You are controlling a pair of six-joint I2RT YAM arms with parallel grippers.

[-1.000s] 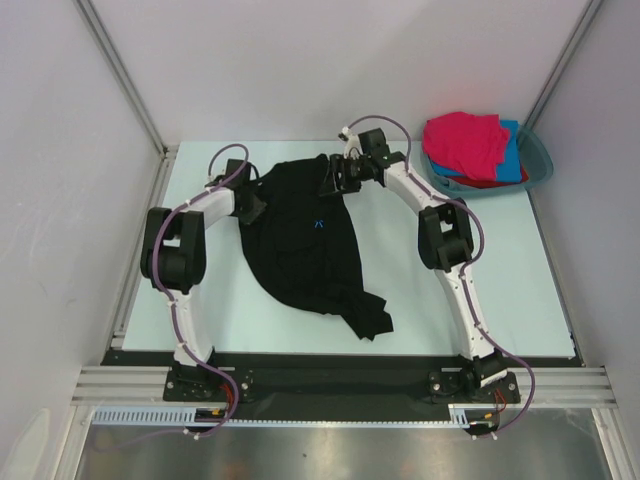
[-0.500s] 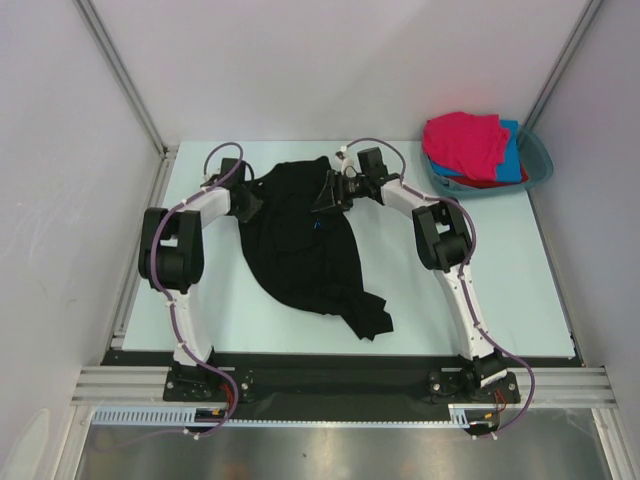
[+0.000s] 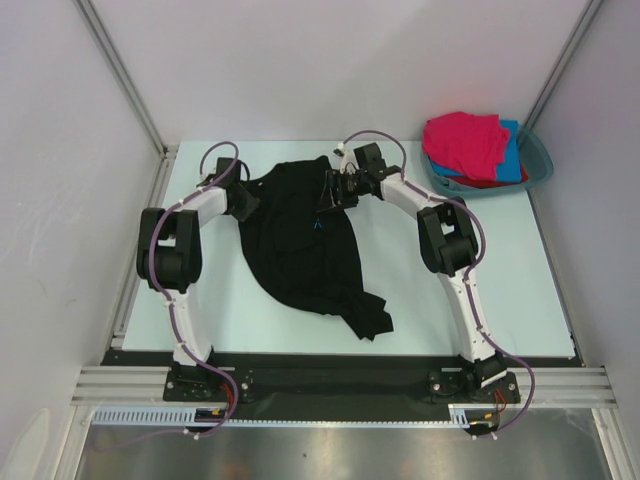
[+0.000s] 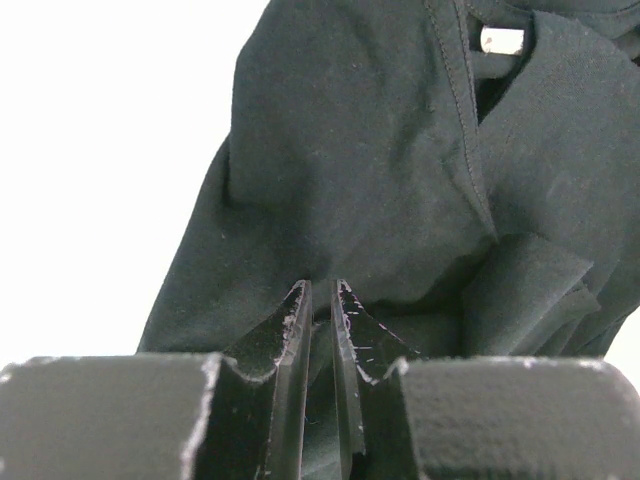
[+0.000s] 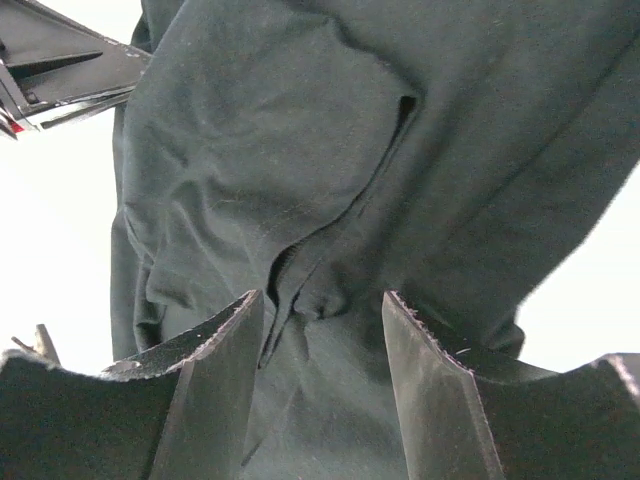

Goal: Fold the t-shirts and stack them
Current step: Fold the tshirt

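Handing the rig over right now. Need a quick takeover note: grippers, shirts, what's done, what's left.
Left gripper: shut on an edge of the black t-shirt.
Right gripper: open, fingers astride a bunch of the same shirt.
The black t-shirt lies crumpled on the table. The pink t-shirt, blue t-shirt and red t-shirt are piled in the teal basin, far right.
Done: no fold made yet.
Left: fold all four, then stack.

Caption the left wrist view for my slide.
Close-up: left fingers nearly shut, pinching a fold of the rumpled black t-shirt.
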